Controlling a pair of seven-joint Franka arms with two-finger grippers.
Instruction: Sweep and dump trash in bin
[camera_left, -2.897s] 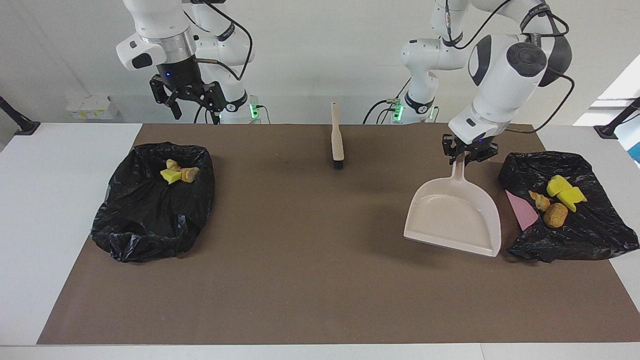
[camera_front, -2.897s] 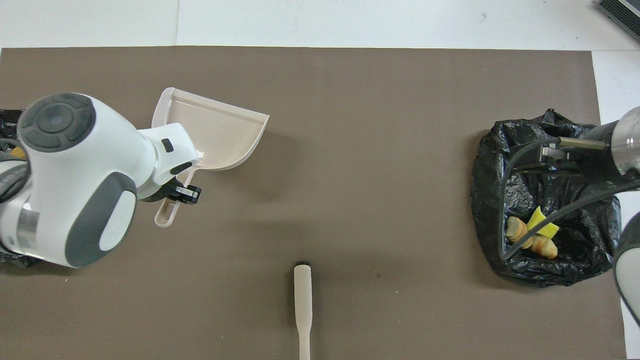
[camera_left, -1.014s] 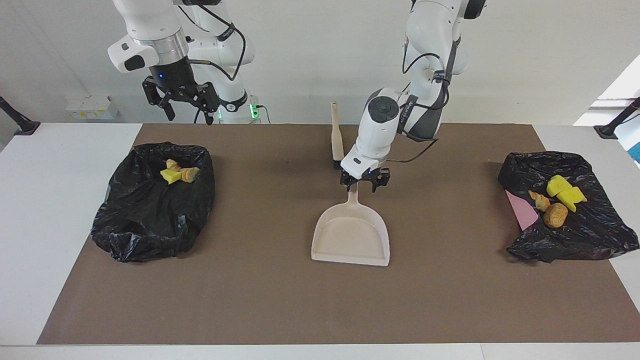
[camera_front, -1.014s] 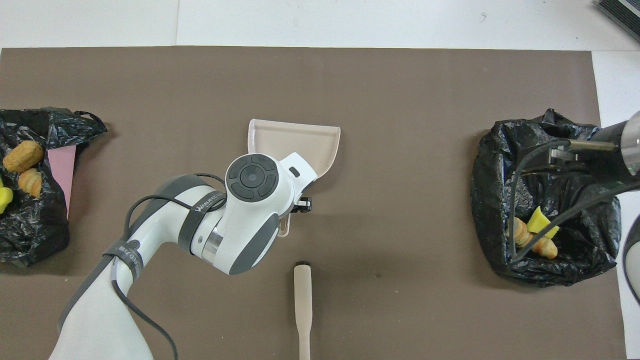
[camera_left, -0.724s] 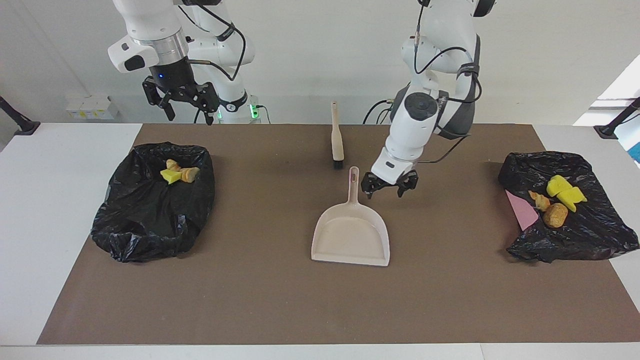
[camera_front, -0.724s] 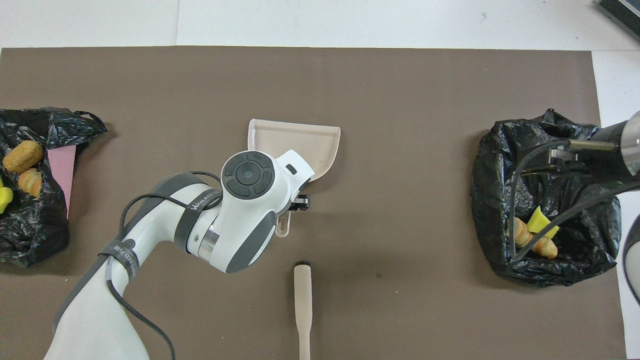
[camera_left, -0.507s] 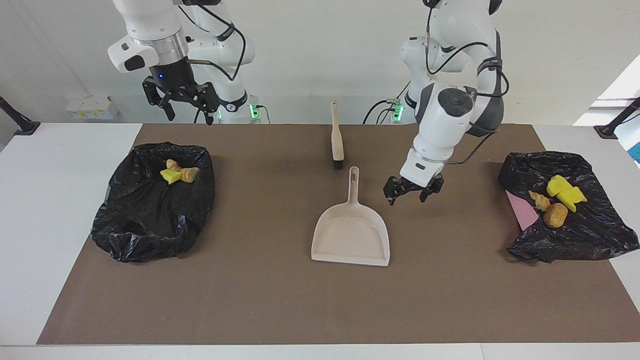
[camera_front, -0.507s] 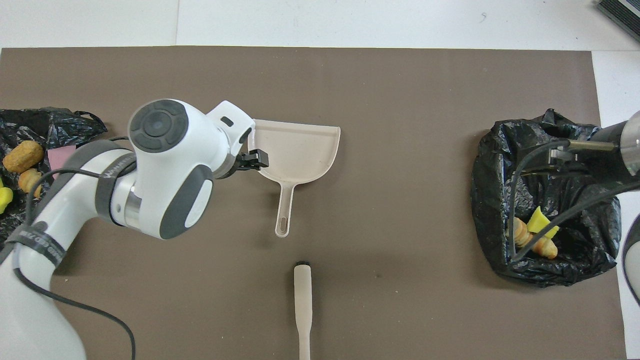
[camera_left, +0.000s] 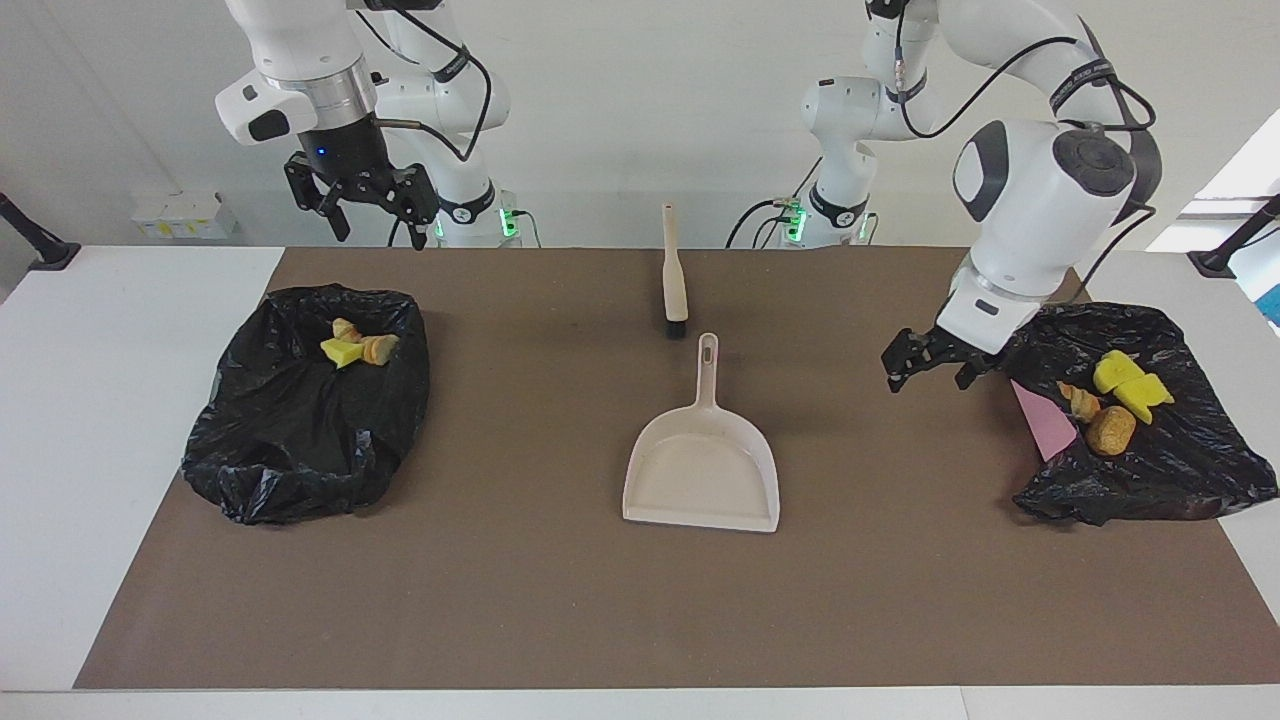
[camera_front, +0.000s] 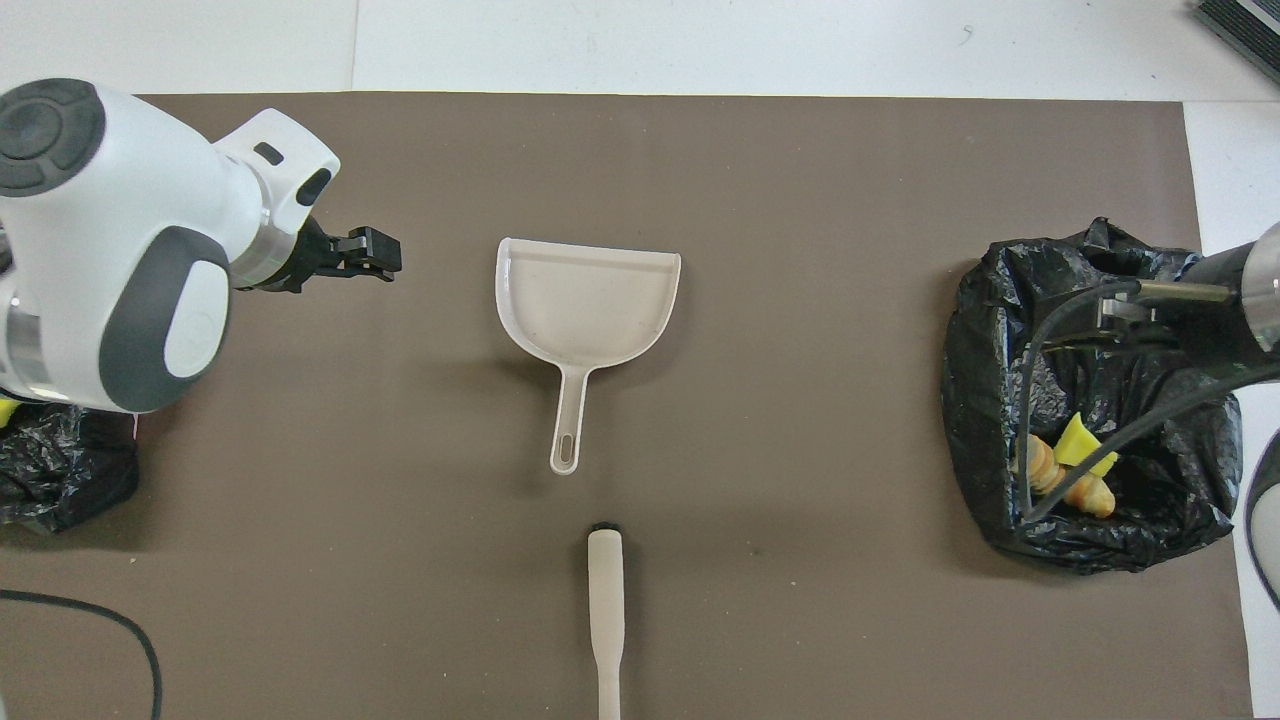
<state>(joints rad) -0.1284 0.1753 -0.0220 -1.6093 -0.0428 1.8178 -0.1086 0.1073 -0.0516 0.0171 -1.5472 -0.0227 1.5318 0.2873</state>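
Observation:
The beige dustpan (camera_left: 700, 470) (camera_front: 588, 305) lies flat and empty mid-mat, its handle pointing toward the robots. My left gripper (camera_left: 928, 380) (camera_front: 385, 255) hangs open and empty over the mat, beside the black bin bag (camera_left: 1170, 470) at the left arm's end. That bag holds trash: yellow sponge pieces (camera_left: 1125, 385) and a brown lump (camera_left: 1110, 430). The black bin bag (camera_left: 300, 430) (camera_front: 1130, 540) at the right arm's end holds a yellow piece and tan lumps (camera_left: 358, 347) (camera_front: 1065, 465). My right gripper (camera_left: 385, 225) waits open high above that bag.
A beige hand brush (camera_left: 674, 275) (camera_front: 605, 600) lies on the brown mat, nearer to the robots than the dustpan, bristle end toward the dustpan's handle. A pink sheet (camera_left: 1043, 420) sticks out of the bag at the left arm's end. White table borders the mat.
My left gripper has let go of the dustpan's handle and swung away toward the bag at the left arm's end. The dustpan now lies mid-mat. The right arm has not moved.

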